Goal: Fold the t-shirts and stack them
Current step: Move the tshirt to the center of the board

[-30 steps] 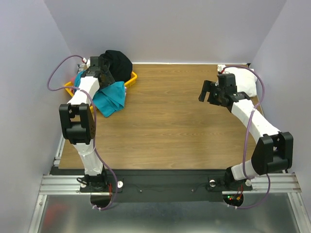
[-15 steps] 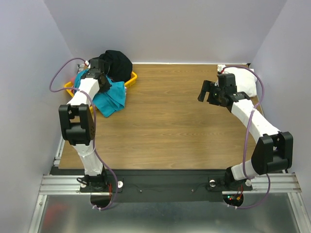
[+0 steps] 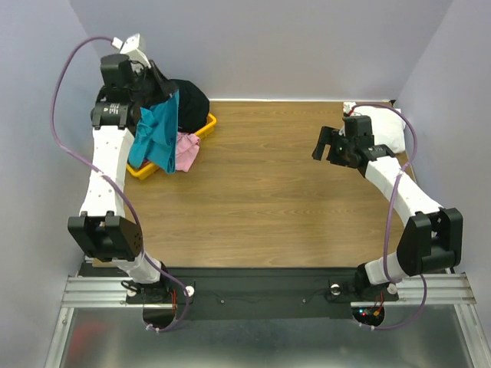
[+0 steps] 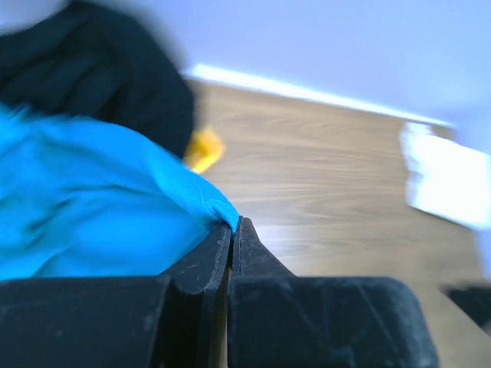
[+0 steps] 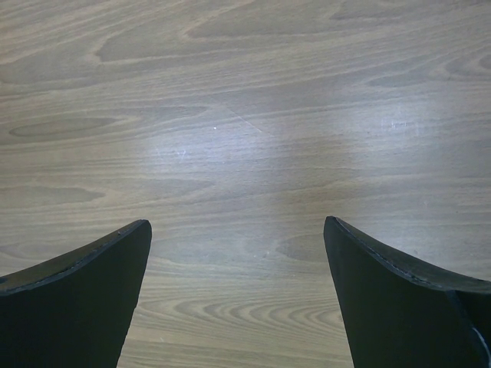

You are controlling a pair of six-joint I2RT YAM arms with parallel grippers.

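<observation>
The left hand is fully closed, its two fingers pinching an edge of the soft teal-blue cloth t-shirt. One second ago this hand sat low at the shallow yellow plastic tray, and the teal-blue cloth t-shirt lay spilled over the tray's near rim onto the wooden tabletop. The left arm has since risen sharply. The garment now hangs free in a long drape above the tray, clear of the tabletop.

The lift has uncovered a crumpled pink cloth t-shirt at the tray's right side. The bunched black cloth t-shirt remains at the tray's far end.

The right hand is spread wide and holds nothing. It has not moved and hovers over bare tabletop well to the right of the tray, near the white cloth t-shirt.

Judgement: the first garment is extracted but not yet laid out, and no fold has begun. The next move likely calls for carrying it rightward from the tray and spreading it flat. Because it hangs bunched from one edge, it may land twisted.
</observation>
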